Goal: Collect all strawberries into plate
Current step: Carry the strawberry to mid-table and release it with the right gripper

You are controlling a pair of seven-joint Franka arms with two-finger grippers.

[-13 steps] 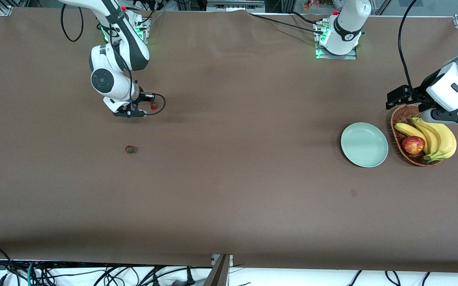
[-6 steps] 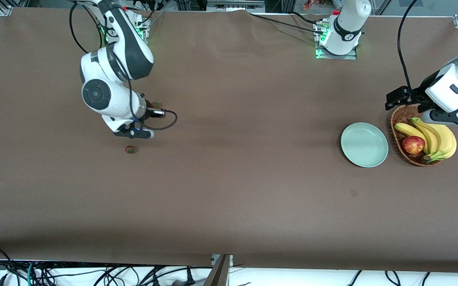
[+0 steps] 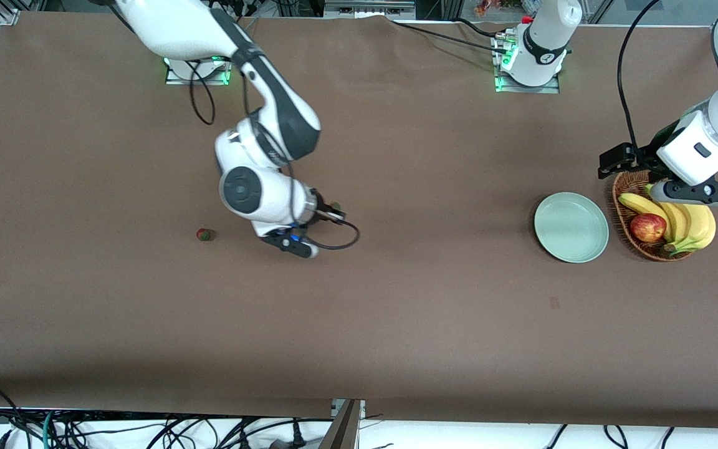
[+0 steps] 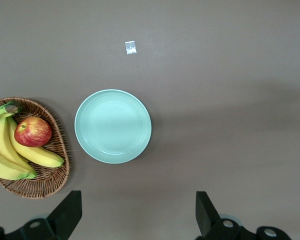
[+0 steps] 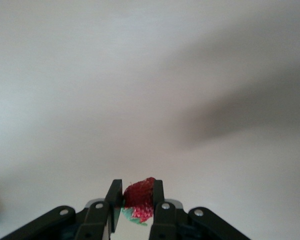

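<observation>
Red strawberry (image 5: pixel 139 196) sits pinched between the right tool's (image 5: pixel 138 200) fingers, over bare tabletop (image 3: pixel 396 312); left tool (image 4: pixel 137 217), spread, waits above the fruit basket.

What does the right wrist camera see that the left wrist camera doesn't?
Only the right wrist view shows the right gripper, its jaws shut on a red strawberry over bare table. Only the left wrist view shows the plate, empty, beside the wicker basket with its apple and bananas, and the open left gripper. Both show the brown table.
</observation>
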